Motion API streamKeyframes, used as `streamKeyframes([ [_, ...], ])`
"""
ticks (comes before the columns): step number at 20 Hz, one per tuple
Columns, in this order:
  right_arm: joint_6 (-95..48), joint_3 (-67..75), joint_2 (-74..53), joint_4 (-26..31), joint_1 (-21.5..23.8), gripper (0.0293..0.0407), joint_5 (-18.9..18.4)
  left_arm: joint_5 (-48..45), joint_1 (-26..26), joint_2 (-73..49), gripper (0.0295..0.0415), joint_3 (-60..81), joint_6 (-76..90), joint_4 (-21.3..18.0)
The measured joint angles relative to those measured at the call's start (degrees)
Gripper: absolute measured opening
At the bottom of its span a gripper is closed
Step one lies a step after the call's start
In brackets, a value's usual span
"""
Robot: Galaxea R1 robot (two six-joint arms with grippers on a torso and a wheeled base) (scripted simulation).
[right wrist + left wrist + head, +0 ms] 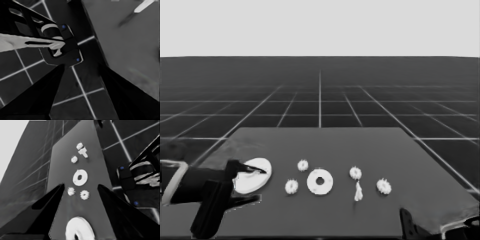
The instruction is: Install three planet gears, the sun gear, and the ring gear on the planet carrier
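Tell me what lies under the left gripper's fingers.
Under the waiting left gripper lies the larger round part, not held. In the left wrist view it shows between the open fingers. The fingers cover part of its left side in the head view.

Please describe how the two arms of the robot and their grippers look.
The left arm is black near its gripper, with a pale grey band farther back. The left gripper and right gripper each have two long, pointed black fingers, seen as dark wedges. Only a dark part of the right arm shows.
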Motion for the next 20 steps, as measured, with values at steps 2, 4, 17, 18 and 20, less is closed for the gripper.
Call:
streamKeyframes([
  [2, 0.1, -2.1, -0.5, -2.8, 1.8, 0.0337, -0.9, -1.8, -2.4, 0.1, 0.0314, -2.6, 0.1, 2.7],
  [4, 0.2, -2.8, -0.7, -3.8, 2.5, 0.0380, -1.2, 24.4, -0.7, 15.4, 0.0374, -2.7, -27.7, 31.0],
  [17, 0.2, -3.2, -0.8, -4.3, 2.8, 0.0385, -1.3, 43.9, 26.0, 51.6, 0.0385, -55.6, -96.7, 6.3],
  [18, 0.2, -3.2, -0.8, -4.3, 2.8, 0.0385, -1.3, 43.3, 27.2, 52.0, 0.0385, -57.1, -95.9, 7.2],
  [20, 0.2, -3.2, -0.8, -4.3, 2.8, 0.0385, -1.3, 42.7, 28.0, 52.4, 0.0383, -58.4, -95.2, 7.9],
])
